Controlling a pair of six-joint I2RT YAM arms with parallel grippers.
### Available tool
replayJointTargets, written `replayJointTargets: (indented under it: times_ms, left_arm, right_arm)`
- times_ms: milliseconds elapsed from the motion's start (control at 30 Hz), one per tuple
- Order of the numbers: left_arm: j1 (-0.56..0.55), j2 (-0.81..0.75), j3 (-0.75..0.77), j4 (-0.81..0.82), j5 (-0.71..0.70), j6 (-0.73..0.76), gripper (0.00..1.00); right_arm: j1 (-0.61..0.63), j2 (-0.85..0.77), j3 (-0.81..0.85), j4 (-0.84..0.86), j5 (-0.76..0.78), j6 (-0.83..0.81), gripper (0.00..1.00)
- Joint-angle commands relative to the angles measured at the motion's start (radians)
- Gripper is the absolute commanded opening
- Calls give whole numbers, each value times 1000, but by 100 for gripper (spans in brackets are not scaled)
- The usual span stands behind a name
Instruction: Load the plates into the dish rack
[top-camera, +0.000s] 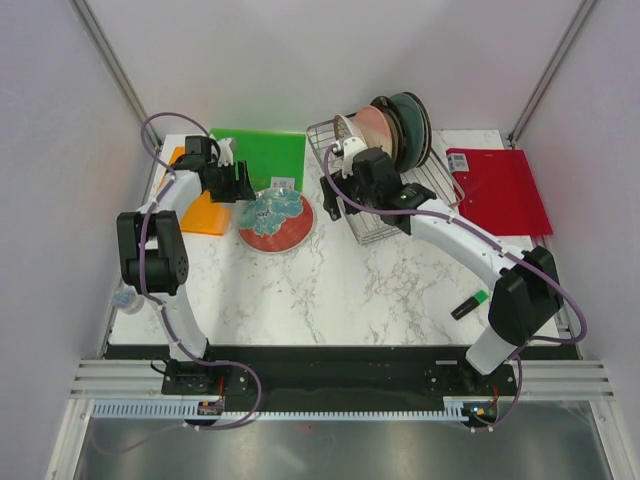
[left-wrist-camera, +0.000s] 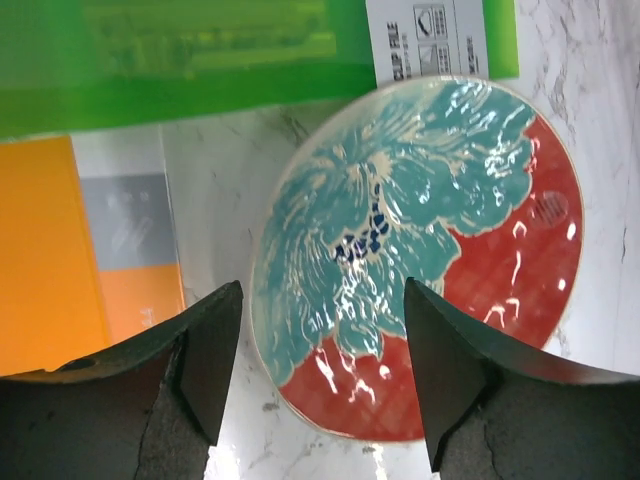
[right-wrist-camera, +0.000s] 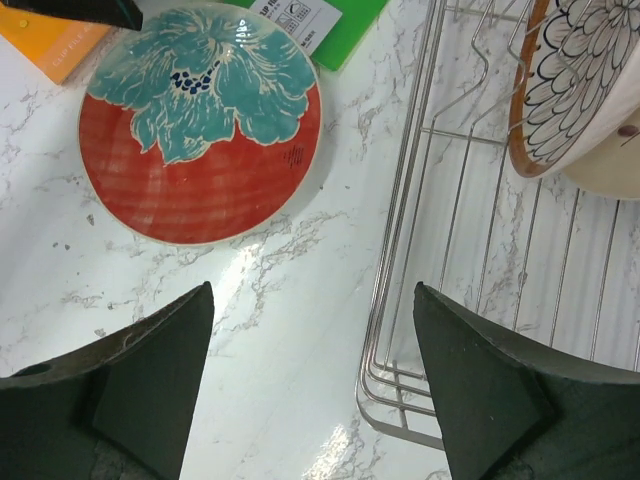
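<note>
Red plate (left-wrist-camera: 400, 250) flat on table (left-wrist-camera: 215, 220) — beyond spread left jaws, untouched.

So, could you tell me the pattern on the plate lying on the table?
Teal flowers on a red plate; left wrist view.

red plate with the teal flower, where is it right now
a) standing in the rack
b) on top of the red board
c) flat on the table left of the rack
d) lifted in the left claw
c: the red plate lies flat on the table, left of the rack in the top view, and nothing grips it.
</note>
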Motion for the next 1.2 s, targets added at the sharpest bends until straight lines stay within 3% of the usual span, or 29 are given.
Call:
replayJointTargets:
  times_ms: [0,233,300,433,600,767,1000,1167]
  left_arm:
    - [2,70,107,17,-30,16,73]
    - [22,176,146,11,15,95,65]
    - [37,186,138,8,47,111,58]
    - [52,180,106,-15,117,157,48]
    - [54,140,22,-89,213,238,34]
    - [59,47,-133,-116,268,342,27]
    - [80,-31,-274,-152,334,442,3]
    - [187,-65,-316,-249,477,574,3]
  right_arm:
    - [-14,-43,-17,28,-23,33,87]
    - [-43,5,4,18,-115,16,86]
    - [-54,13,3,15,-182,21,97]
    - [-55,25,-19,18,-258,67,98]
    - [-55,54,-74,57,-391,111,98]
    - [-55,74,-115,88,-445,130,98]
    - [-55,102,-138,94,-469,108,98]
    - [-55,108,-158,93,-543,76,98]
